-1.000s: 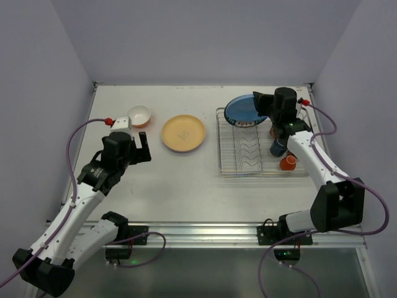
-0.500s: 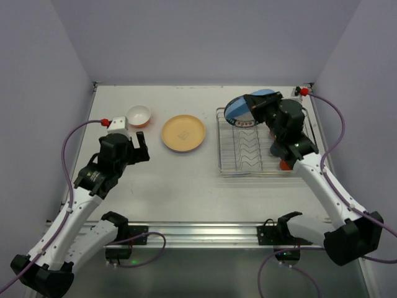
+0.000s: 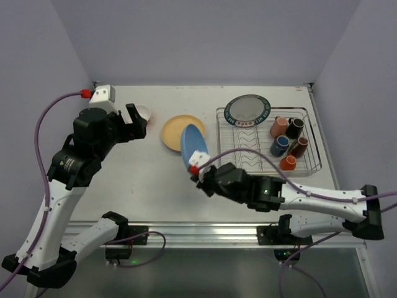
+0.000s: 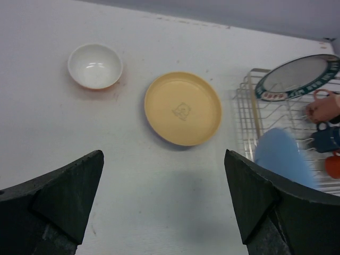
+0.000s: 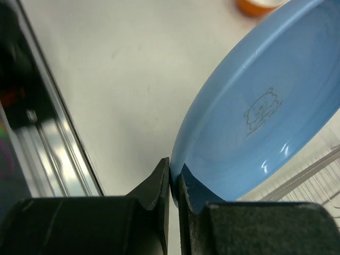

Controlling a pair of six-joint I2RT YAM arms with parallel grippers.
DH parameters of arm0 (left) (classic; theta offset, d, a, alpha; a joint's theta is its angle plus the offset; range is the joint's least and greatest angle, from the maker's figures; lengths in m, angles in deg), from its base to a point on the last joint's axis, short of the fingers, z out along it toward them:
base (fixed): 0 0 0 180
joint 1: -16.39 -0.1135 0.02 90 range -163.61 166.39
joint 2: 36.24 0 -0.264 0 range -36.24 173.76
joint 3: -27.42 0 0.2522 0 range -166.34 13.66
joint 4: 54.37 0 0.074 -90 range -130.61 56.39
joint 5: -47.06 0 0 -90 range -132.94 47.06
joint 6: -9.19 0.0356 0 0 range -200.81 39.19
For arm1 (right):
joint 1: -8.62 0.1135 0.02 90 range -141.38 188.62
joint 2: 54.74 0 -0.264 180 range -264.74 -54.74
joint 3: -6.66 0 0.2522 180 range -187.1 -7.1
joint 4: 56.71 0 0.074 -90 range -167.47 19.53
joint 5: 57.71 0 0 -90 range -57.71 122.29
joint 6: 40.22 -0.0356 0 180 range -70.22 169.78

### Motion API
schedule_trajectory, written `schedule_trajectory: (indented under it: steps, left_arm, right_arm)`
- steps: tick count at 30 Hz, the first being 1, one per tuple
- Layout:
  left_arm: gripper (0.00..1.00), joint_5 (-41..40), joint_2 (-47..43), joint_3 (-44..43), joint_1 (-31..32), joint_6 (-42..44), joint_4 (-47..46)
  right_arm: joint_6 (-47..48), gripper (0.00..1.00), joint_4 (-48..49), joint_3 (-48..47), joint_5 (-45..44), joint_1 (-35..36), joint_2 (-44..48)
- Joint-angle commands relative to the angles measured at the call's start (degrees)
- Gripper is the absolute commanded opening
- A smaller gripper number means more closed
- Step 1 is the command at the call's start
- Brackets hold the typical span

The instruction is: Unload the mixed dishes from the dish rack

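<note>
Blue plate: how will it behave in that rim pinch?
Likely stiff: blue plate holds shape though the right claw pinches only its rim. Glossy surface, so it may slip or pivot. Probably light, since an edge grip carries it.

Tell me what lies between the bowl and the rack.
The yellow plate lies flat between bowl and rack; the left wrist view shows it. The blue plate, gripped by the right hand, hangs beside it.

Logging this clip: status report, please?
Right gripper shut on blue plate, out of rack. Left gripper open, empty. Yellow plate on the table.
</note>
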Motion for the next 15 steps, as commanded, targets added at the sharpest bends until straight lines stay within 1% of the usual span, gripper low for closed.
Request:
schedule_trajectory:
  steps: [1,2,3,4,6,9,11,15]
  left_arm:
    - [1.0,11.55,2.55,-5.53,0.31,0.63,5.06]
    - [1.0,14.37,2.38,-4.22,0.31,0.54,2.0]
    - [1.0,17.79,2.63,-0.82,0.31,0.71,0.93]
    - [1.0,21.39,3.25,0.44,0.39,0.98,0.66]
    - [1.0,21.87,5.01,4.46,0.66,1.42,0.74]
    - [1.0,22.13,4.92,8.78,0.92,2.29,0.39]
    - [1.0,23.45,4.14,10.11,1.1,3.35,0.13]
    - [0.99,22.31,3.52,12.92,1.36,4.58,0.21]
  right_arm:
    - [20.5,0.0,-7.31,1.27,-13.25,8.84,-6.49]
    - [22.35,0.0,-6.96,1.27,-14.04,10.16,-7.73]
    - [26.02,0.0,-5.48,1.36,-14.84,11.83,-8.88]
    - [27.71,0.0,-4.85,1.45,-15.45,12.45,-9.85]
    - [32.18,0.0,-4.06,1.63,-14.67,13.34,-11.87]
    - [36.14,0.0,-3.71,1.19,-11.51,13.43,-13.37]
    - [37.74,0.0,-3.18,0.49,-12.2,13.43,-14.33]
    - [40.02,0.0,-4.66,-2.59,-14.57,13.43,-18.45]
